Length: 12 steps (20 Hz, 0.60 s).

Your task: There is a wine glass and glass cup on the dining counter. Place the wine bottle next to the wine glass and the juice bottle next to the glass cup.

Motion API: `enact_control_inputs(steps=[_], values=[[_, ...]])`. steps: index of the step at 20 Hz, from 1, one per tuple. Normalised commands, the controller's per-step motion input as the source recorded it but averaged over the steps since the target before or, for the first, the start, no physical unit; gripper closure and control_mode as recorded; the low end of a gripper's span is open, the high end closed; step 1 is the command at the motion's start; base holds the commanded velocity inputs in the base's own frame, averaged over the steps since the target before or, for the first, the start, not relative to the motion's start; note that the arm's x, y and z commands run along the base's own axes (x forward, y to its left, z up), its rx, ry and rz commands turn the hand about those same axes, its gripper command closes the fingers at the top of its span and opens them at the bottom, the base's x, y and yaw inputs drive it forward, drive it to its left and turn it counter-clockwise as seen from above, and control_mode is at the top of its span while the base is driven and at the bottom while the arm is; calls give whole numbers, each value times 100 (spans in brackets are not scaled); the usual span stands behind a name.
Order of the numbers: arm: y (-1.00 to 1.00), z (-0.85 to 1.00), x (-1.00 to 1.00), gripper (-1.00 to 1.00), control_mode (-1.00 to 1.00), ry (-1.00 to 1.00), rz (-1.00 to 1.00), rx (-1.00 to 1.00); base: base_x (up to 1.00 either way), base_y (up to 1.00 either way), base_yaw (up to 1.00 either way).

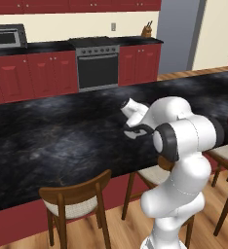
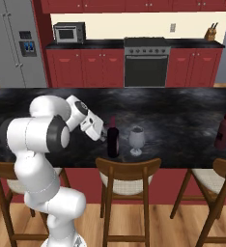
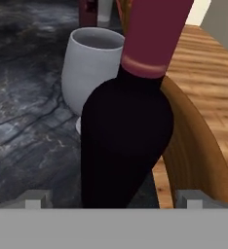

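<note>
Wine bottle stands upright near the front edge of the table, just left of centre in the right base view, its pinkish neck rising above a nearly black body. In the hand view the bottle takes up the middle of the frame, its neck cut off by the top edge. The wine glass stands just beside it on the right, apart from it; in the hand view the glass sits at upper left, partly hidden behind the bottle's shoulder. The fingers are spread wide, one grey tip at each bottom corner with the bottle's body between them and clear of both. In the right base view the hand reaches the bottle from the left, but the fingers are too small and dark there to make out. The juice bottle stands far off at the right edge of that view. A wooden chair back curves just below the bottle and glass. In the left base view the arm's white bulk hides the bottle and glass.
</note>
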Motion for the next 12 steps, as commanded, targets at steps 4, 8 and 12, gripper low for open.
enact_control_inputs(steps=[4,8,12], values=[[8,12,-20,-100,-100,1,23,6,0,0,0],[1,23,-26,-100,-100,10,44,14,0,0,0],[1,24,-25,-100,-100,19,50,24,0,0,0]])
